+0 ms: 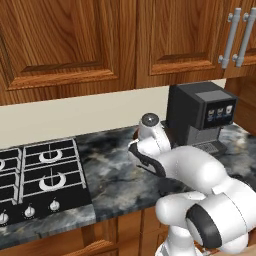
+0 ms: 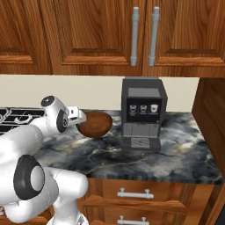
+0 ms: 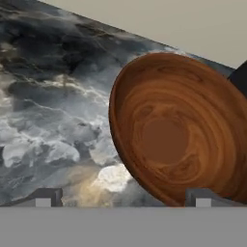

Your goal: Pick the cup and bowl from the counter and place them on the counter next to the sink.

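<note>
Hand view looks down at the dark marble desk [image 3: 53, 96], with the brown wooden bowl [image 3: 178, 135] sitting on it close in front. Right base view has the bowl [image 2: 96, 124] just left of the black coffee machine [image 2: 143, 113]. The pincer [image 3: 123, 197] has its two tips wide apart, holding nothing.

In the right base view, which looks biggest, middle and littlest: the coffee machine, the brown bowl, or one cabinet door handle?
1. Coffee machine, clearly the biggest.
2. Bowl, middle; wider than a handle.
3. Cabinet door handle, littlest; long but very thin, and farther back, so this spot is less sure.
</note>
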Tool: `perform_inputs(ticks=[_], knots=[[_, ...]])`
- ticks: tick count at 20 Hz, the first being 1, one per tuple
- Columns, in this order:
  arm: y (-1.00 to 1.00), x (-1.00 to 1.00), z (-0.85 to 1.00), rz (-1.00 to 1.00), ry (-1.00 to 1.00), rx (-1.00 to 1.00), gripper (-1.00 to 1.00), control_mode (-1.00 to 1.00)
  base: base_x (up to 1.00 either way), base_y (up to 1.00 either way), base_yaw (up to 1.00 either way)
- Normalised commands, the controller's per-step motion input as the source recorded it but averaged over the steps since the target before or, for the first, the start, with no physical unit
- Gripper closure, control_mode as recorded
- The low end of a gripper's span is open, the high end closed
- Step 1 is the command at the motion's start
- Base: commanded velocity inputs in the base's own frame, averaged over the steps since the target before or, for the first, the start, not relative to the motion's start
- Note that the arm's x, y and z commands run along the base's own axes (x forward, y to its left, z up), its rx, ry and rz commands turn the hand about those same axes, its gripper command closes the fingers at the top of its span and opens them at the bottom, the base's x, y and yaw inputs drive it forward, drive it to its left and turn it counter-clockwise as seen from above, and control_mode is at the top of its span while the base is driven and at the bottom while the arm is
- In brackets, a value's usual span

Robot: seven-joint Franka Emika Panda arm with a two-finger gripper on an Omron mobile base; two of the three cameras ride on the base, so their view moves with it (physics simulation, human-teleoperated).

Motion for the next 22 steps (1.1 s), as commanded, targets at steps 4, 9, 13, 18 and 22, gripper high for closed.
perform_inputs(ticks=[4,9,13,18,22], knots=[[-0.11,1.0,0.0,0.0,0.19,-0.04,-1.0,-1.0,0.0,0.0,0.0],[0.0,0.53,-0.01,0.0,0.08,0.0,-1.0,-1.0,0.0,0.0,0.0],[0.01,-0.01,-0.16,0.0,0.0,0.0,-1.0,-1.0,0.0,0.0,0.0],[0.11,-0.23,-0.17,0.0,-0.02,0.0,-1.0,-1.0,0.0,0.0,0.0],[0.04,-0.2,-0.35,0.0,-0.06,0.0,-1.0,-1.0,0.0,0.0,0.0]])
